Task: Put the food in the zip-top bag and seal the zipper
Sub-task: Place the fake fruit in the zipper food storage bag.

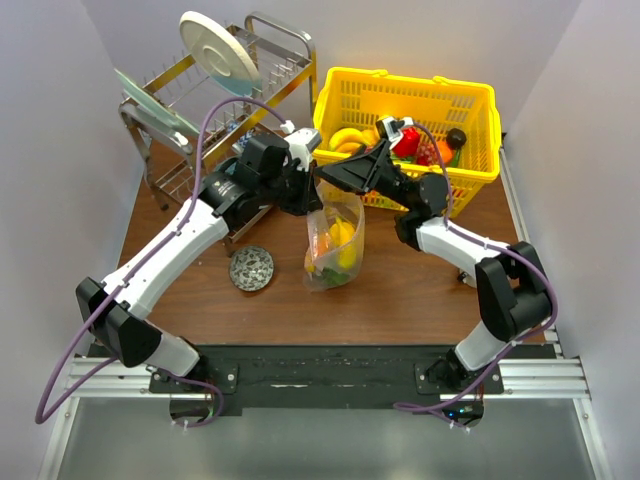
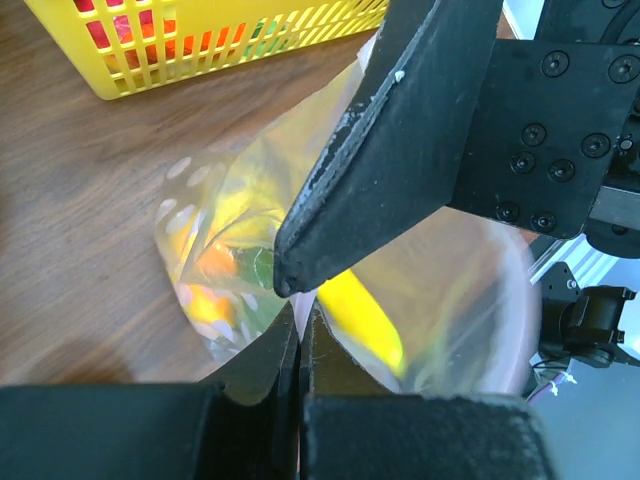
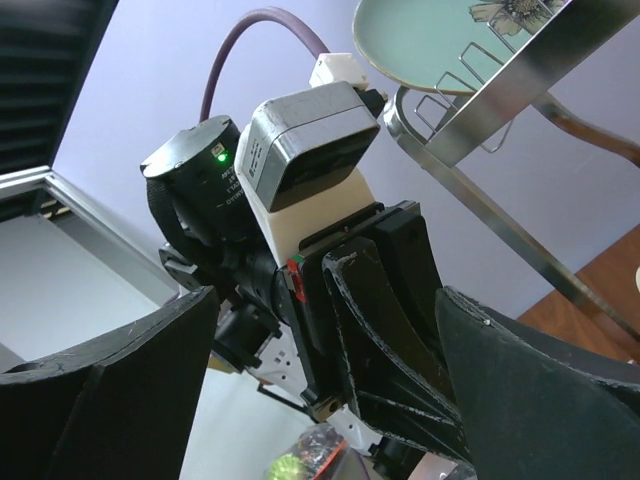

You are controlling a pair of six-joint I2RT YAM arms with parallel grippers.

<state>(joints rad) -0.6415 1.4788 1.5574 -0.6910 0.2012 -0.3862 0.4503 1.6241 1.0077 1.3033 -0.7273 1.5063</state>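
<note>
The clear zip-top bag (image 1: 335, 240) stands on the table with yellow, green and orange food (image 1: 343, 243) inside, also seen in the left wrist view (image 2: 365, 310). My left gripper (image 1: 311, 200) is shut on the bag's top edge, and a thin pale strip of the zipper (image 2: 299, 312) shows between its closed fingers (image 2: 262, 350). My right gripper (image 1: 325, 178) is open, and its fingers (image 3: 110, 390) straddle the left gripper at the bag's mouth. One right finger (image 2: 400, 150) hangs just above the left fingertips. More food, a banana (image 1: 350, 138) and red pieces (image 1: 408, 143), lies in the yellow basket.
The yellow mesh basket (image 1: 470, 110) stands at the back right, close behind the bag. A metal dish rack (image 1: 170, 150) with a white plate (image 1: 218, 52) and a teal plate (image 1: 150, 100) stands at the back left. A round metal disc (image 1: 251, 268) lies left of the bag.
</note>
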